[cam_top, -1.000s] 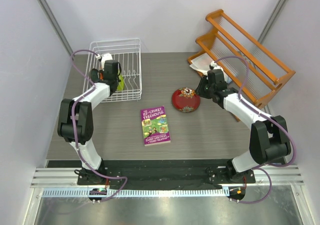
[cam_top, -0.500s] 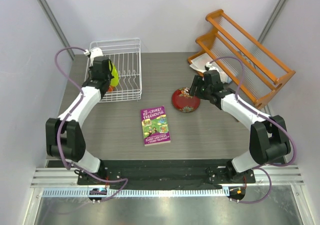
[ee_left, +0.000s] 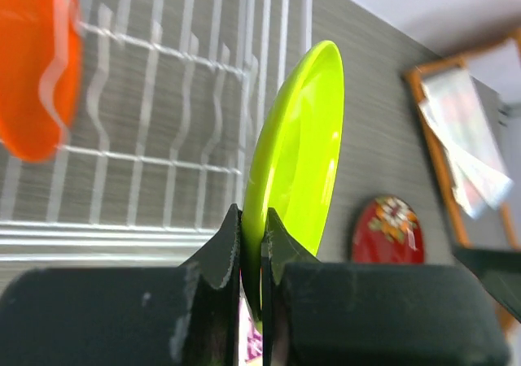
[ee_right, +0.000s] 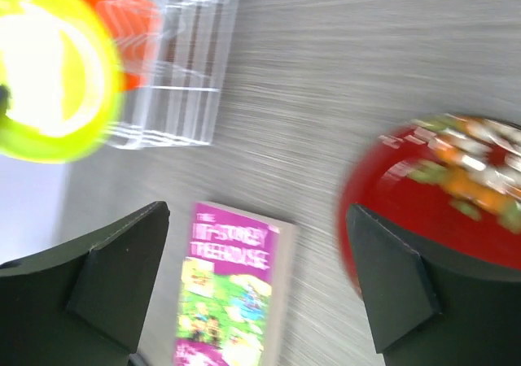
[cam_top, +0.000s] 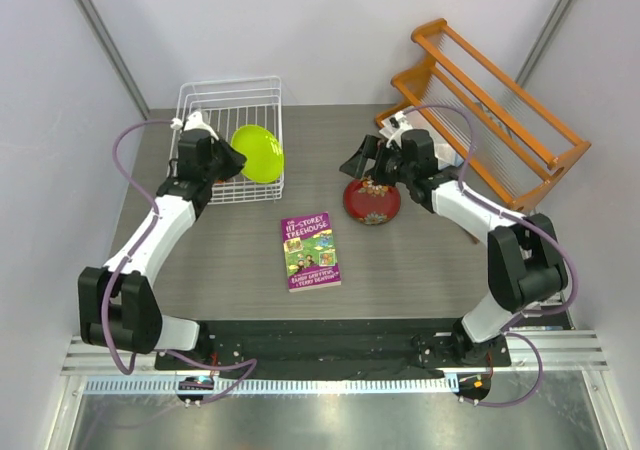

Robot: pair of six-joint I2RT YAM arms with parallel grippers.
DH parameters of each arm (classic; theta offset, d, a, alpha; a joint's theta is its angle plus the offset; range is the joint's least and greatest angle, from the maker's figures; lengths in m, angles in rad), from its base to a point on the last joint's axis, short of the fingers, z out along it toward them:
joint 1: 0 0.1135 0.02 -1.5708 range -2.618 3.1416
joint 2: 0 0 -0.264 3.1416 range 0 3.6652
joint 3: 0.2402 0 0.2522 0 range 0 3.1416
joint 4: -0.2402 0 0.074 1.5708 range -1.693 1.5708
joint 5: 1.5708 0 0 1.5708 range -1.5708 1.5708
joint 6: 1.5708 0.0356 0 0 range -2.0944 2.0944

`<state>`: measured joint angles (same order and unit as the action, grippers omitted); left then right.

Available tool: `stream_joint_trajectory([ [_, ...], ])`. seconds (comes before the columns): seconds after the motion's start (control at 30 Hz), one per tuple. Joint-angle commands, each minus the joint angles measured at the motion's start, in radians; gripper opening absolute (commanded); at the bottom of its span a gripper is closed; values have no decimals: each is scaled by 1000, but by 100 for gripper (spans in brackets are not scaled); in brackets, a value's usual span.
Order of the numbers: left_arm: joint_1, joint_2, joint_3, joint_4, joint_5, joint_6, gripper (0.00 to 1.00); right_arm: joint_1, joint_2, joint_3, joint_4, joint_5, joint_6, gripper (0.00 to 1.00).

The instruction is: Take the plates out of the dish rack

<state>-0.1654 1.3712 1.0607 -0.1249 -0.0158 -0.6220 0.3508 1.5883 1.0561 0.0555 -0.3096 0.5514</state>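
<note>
Plate (ee_left: 297, 163), lime green: I hold it on edge, rim pinched in left gripper (ee_left: 251, 244), over the right wall of the dish rack (cam_top: 215, 95); table (cam_top: 430, 260) lies rightward. Right gripper (cam_top: 368, 162) spread wide, empty, above red plate (cam_top: 372, 202).

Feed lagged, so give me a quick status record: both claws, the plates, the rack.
left claw: shut on the lime green plate's rim
lime green plate: on edge, held over the dish rack's right side
right claw: open, empty, close by the red floral plate
red floral plate: flat on the table, outside the rack
orange plate: in the dish rack
book: flat on the table
</note>
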Motion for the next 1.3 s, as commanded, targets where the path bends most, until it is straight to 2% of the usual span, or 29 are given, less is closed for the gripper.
stream_joint_trajectory([
  [0.0,-3,-26,-39,146,233,-130,0,7,86,39,295,-233,158,97],
  [0.23,-31,14,-88,304,375,-245,0,11,208,39,530,-335,317,96],
  [0.37,-59,35,-85,320,373,-252,0,14,234,36,627,-364,367,94],
  [0.67,-132,91,-73,330,327,-245,0,39,243,41,653,-368,387,88],
  [0.73,-147,104,-65,332,326,-245,0,40,252,44,652,-373,392,75],
  [0.77,-152,108,-65,335,326,-243,0,42,254,44,655,-373,393,62],
  [0.8,-160,109,-65,341,326,-243,0,40,259,44,658,-375,398,56],
  [0.87,-166,111,-62,349,326,-243,0,40,265,42,681,-387,409,52],
  [0.97,-172,111,-57,353,327,-239,0,42,279,44,696,-405,423,34],
  [1.1,-175,131,-51,373,365,-239,0,40,295,32,771,-433,467,32],
  [1.17,-178,135,-54,381,372,-240,0,40,289,21,771,-424,461,16],
  [1.27,-184,143,-51,387,389,-234,0,40,288,16,771,-427,456,1],
])
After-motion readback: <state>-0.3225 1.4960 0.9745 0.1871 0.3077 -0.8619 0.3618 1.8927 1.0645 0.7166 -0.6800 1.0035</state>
